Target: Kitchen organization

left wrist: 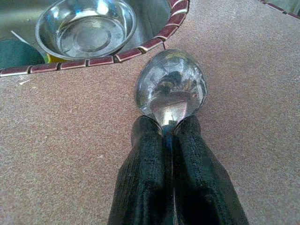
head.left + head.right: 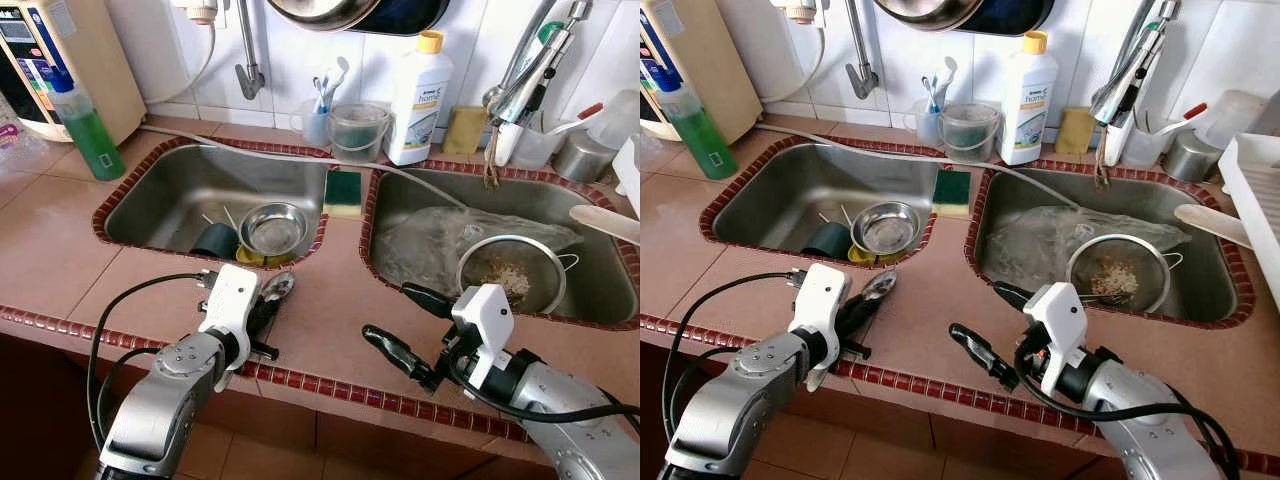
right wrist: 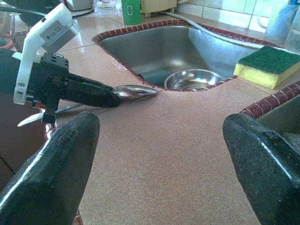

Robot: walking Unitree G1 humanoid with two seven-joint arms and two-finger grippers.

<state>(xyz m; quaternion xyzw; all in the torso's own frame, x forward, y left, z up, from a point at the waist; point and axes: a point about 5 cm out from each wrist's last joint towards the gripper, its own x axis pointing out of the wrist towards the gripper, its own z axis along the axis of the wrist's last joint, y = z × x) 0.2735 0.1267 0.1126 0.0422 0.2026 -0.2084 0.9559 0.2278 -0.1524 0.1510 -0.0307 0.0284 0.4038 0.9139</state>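
My left gripper [image 2: 268, 305] is shut on the neck of a metal spoon [image 1: 171, 84], just above the tan counter [image 2: 330, 310] at the front edge of the left sink [image 2: 160, 195]. The spoon's bowl [image 2: 278, 285] points toward the sink rim. A small steel bowl [image 2: 273, 228] and a dark cup [image 2: 215, 240] sit in that sink. My right gripper [image 2: 400, 322] hangs open over the counter between the two sinks, nothing between its fingers [image 3: 51, 173]. In the right wrist view the spoon [image 3: 136, 90] lies ahead of it.
The right sink [image 2: 590, 260] holds a wire strainer [image 2: 512, 272] with food scraps and a clear plastic bag [image 2: 430, 235]. A yellow-green sponge [image 2: 343, 192] lies on the divider. A white detergent bottle [image 2: 420, 98], green soap bottle [image 2: 90, 125] and dish rack [image 2: 1260, 190] stand around the sinks.
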